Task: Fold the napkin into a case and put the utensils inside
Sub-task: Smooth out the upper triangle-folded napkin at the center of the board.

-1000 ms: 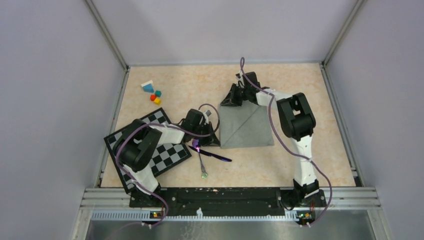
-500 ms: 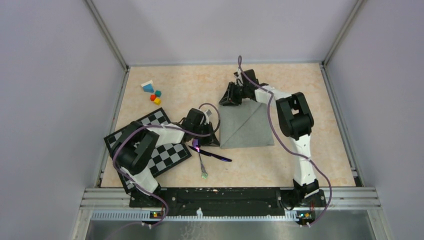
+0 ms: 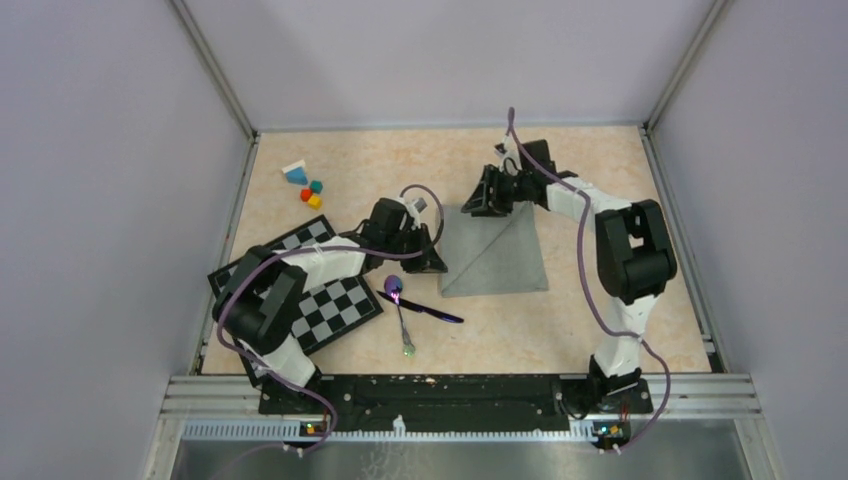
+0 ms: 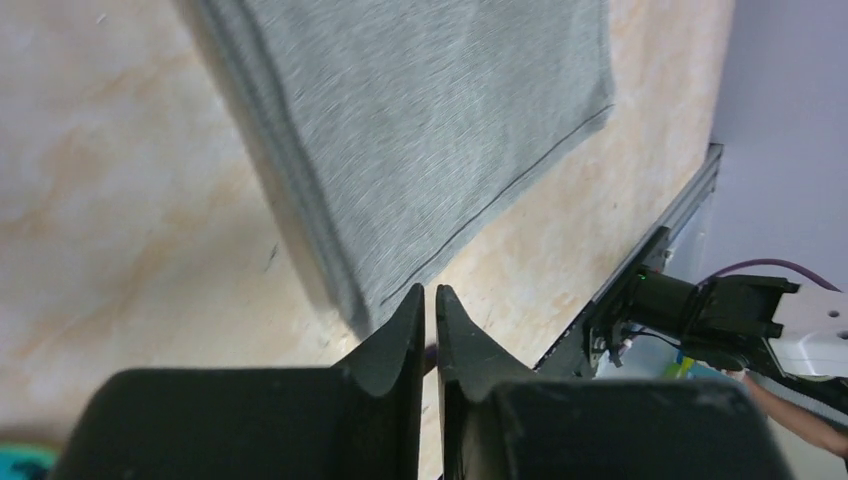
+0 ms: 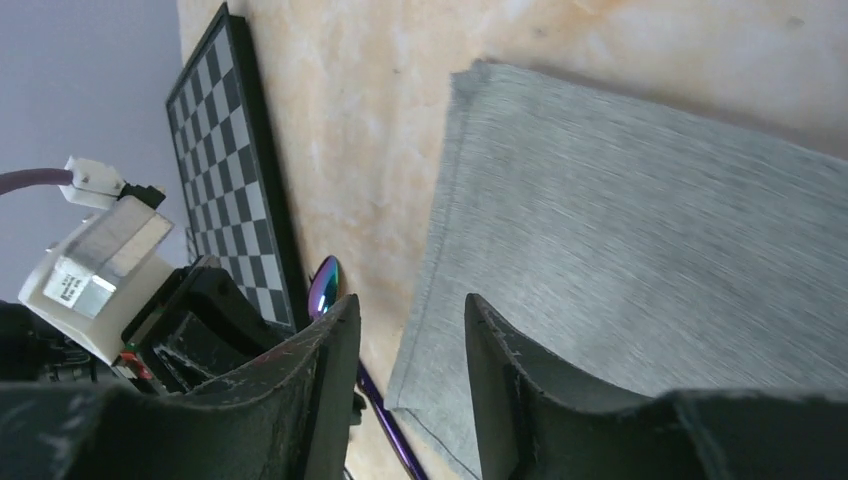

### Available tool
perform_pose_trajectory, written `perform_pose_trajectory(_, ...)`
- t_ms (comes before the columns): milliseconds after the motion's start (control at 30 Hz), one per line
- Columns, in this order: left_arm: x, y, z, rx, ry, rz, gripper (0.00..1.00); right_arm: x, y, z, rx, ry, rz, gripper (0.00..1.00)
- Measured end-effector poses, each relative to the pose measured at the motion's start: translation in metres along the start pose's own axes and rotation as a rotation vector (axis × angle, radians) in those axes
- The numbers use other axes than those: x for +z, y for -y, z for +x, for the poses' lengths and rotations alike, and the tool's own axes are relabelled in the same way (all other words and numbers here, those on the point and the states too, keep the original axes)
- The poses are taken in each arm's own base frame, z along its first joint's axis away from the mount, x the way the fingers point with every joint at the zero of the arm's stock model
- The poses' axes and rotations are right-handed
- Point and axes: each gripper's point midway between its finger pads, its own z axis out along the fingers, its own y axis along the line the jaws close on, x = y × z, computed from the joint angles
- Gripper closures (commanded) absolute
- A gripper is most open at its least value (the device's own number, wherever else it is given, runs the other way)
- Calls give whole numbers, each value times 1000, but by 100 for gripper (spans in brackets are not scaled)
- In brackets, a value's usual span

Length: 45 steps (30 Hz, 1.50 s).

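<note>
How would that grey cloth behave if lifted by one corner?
Probably floppy: the napkin lies flat and thin in folded layers, so it would likely drape and unfold. It looks light for its size. Its matte weave suggests little slipping in a grip.

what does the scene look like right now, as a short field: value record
napkin: folded, lying flat, diagonal crease showing
left gripper: shut, at the napkin's left edge
right gripper: open, near the napkin's far left corner
spoon: outside the napkin, near side, bowl towards the left gripper
stick-like piece: lying across the spoon's handle
checkered board: left of the spoon
</note>
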Motion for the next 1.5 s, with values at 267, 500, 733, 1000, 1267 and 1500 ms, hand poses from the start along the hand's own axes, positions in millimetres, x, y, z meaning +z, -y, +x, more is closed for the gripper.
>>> perform_pose_trajectory(267, 35, -11, 2, -50, -56, 41, 97, -19, 65, 1, 149, 46, -57, 59)
perform_pose_trajectory(500, 45, -26, 11, -74, -69, 30, 99, -12, 110, -10, 193, 68, -165, 53)
perform_pose_trajectory(733, 46, -26, 12, -66, -57, 51, 99, -12, 115, -35, 171, 98, -182, 51)
perform_pose_trajectory(1000, 45, -25, 12, -64, -55, 51, 97, -26, 127, -50, 187, 155, -116, 51)
perform_pose_trajectory(1267, 33, -13, 9, -62, -72, 30, 70, -27, 136, -51, 185, 162, -94, 50)
perform_pose_trajectory(1500, 19, 31, -77, 34, 87, 78, 76, -38, 119, -52, 190, 154, -36, 48)
